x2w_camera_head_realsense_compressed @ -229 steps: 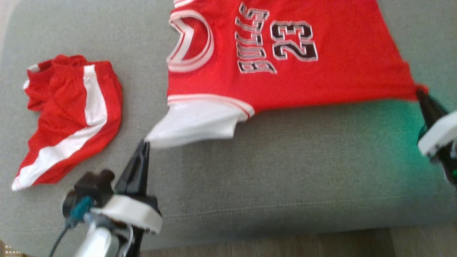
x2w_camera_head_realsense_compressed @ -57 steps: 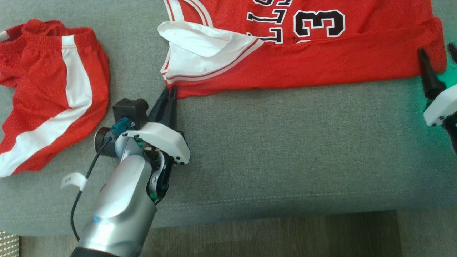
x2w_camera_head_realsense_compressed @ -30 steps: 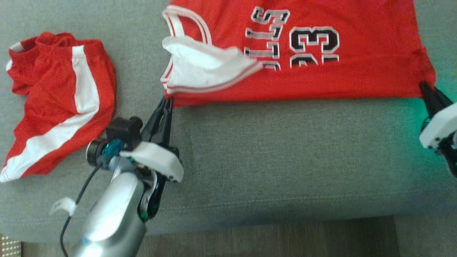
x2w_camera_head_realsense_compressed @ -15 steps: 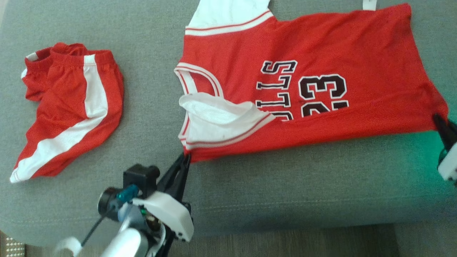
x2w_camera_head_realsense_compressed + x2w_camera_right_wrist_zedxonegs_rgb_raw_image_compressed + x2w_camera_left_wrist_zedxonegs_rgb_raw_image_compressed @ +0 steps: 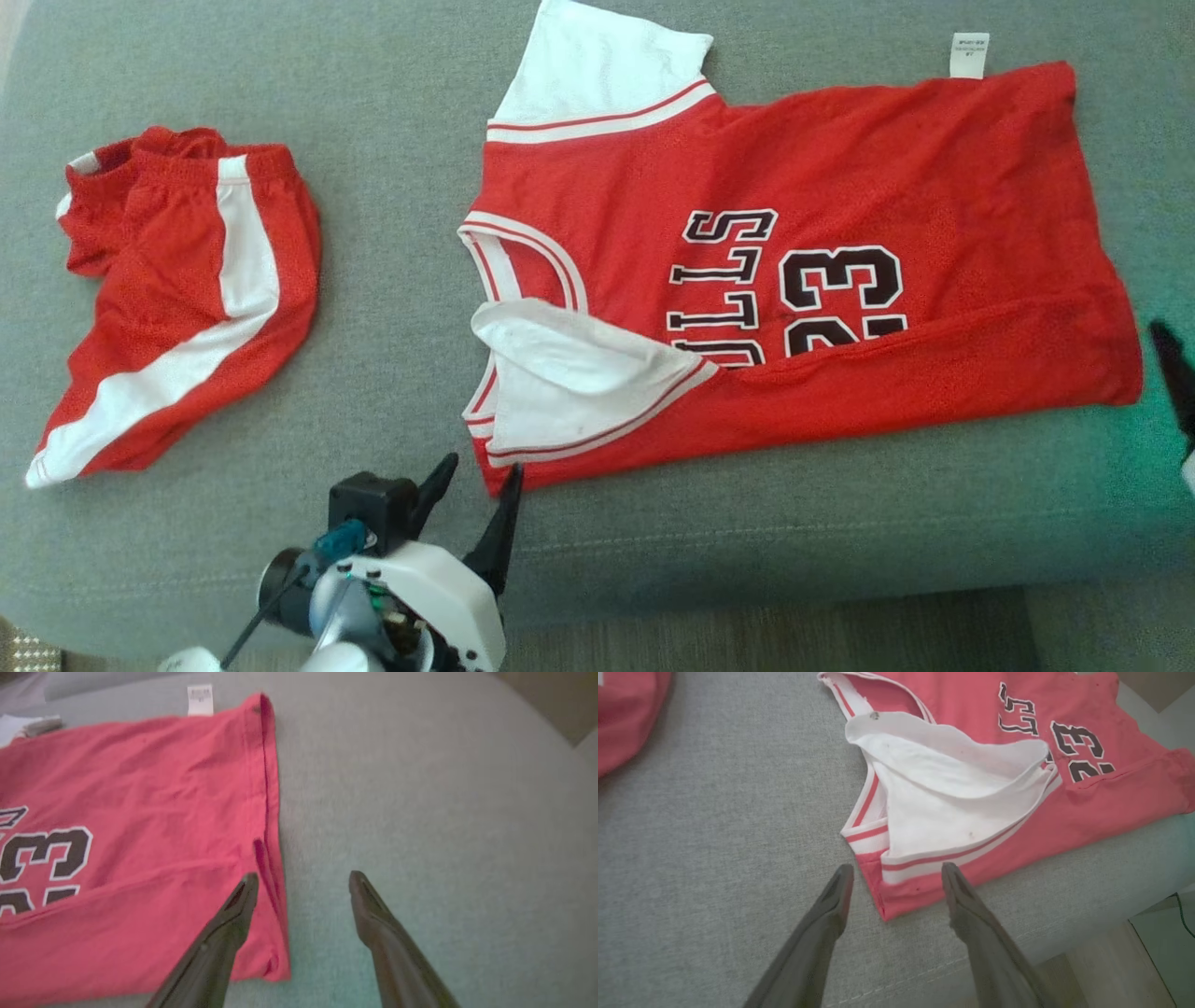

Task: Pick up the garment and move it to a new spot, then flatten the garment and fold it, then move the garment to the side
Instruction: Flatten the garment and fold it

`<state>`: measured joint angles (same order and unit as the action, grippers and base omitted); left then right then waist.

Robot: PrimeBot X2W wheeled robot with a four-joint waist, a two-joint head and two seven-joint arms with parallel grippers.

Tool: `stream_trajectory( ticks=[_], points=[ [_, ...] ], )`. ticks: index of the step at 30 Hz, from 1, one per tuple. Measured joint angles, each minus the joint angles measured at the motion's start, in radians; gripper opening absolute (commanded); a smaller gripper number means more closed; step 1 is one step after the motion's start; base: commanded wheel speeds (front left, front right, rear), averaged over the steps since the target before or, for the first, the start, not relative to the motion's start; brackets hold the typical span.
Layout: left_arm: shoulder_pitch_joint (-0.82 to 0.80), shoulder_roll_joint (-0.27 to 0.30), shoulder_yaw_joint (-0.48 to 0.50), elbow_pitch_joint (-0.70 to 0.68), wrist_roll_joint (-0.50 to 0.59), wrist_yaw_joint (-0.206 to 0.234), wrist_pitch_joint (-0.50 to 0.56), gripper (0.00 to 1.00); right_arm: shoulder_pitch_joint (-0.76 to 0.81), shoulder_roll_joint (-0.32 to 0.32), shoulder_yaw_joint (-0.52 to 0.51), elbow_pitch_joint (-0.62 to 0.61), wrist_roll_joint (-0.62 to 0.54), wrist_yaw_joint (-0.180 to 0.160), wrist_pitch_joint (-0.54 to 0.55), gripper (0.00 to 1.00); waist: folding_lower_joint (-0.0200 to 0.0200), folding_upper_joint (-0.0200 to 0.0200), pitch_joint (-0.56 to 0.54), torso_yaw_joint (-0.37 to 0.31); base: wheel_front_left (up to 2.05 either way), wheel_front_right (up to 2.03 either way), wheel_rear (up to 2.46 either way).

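Observation:
The garment, a red jersey (image 5: 840,159) with white sleeves and a black "23", lies spread on the grey cushion (image 5: 747,523). Its near long edge is folded over onto the lettering, with the near white sleeve (image 5: 569,373) turned up on top. My left gripper (image 5: 481,467) stands open just short of the jersey's near shoulder corner (image 5: 887,905), its fingers either side of that corner without touching it. My right gripper (image 5: 303,876) is open at the hem's near corner (image 5: 275,961), its left finger over the cloth. One of its fingers (image 5: 1174,373) shows at the right edge.
Red shorts with a white stripe (image 5: 187,299) lie crumpled on the cushion's left; their edge shows as red cloth (image 5: 626,714). The cushion's front edge runs just behind my left gripper, with wooden floor (image 5: 747,635) below. Bare cushion (image 5: 420,788) lies right of the hem.
Both grippers have opened and let go of the jersey's near corners, which now lie on the cushion. The jersey has moved nearer the cushion's front edge, bringing almost all of it into view.

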<state>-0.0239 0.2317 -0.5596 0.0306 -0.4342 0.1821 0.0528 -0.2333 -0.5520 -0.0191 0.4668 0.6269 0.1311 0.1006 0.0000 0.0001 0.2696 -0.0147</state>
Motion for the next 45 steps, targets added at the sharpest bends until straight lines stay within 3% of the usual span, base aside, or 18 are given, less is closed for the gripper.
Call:
stream_trajectory(
  ticks=[7,13,18,21,31,45],
  points=[
    [-0.067,0.023,0.039,-0.051,-0.003,-0.001,0.029,1.00,-0.001,0.089,-0.114,-0.099,-0.133,0.000,-0.063,1.00,0.0000,0.0000,0.007,0.000,0.00,0.00,0.00],
    [-0.408,0.035,0.067,-0.040,-0.002,-0.071,0.139,1.00,-0.014,0.143,-0.131,-0.166,-0.188,0.000,-0.039,1.00,0.0000,0.0000,0.053,0.005,0.00,0.00,0.00],
    [-0.730,0.025,0.091,0.112,-0.058,-0.167,0.250,1.00,-0.096,0.148,-0.132,-0.214,-0.204,0.000,-0.033,1.00,0.0000,0.0000,0.124,-0.002,0.00,0.00,0.00],
    [-0.890,0.011,0.090,0.235,-0.060,-0.200,0.300,1.00,-0.141,0.149,-0.116,-0.238,-0.204,0.000,-0.034,1.00,0.0000,0.0000,0.173,-0.015,0.00,0.00,0.00],
    [-1.168,-0.015,0.082,0.614,-0.005,-0.217,0.336,1.00,-0.218,0.185,-0.065,-0.236,-0.196,0.000,-0.104,1.00,0.0001,-0.0001,0.313,-0.112,0.00,0.00,0.00],
    [-1.304,0.015,0.025,0.839,0.056,-0.244,0.315,1.00,-0.243,0.207,-0.038,-0.165,-0.168,0.000,-0.181,1.00,0.0000,-0.0001,0.389,-0.234,0.00,0.00,0.00]
  ],
)
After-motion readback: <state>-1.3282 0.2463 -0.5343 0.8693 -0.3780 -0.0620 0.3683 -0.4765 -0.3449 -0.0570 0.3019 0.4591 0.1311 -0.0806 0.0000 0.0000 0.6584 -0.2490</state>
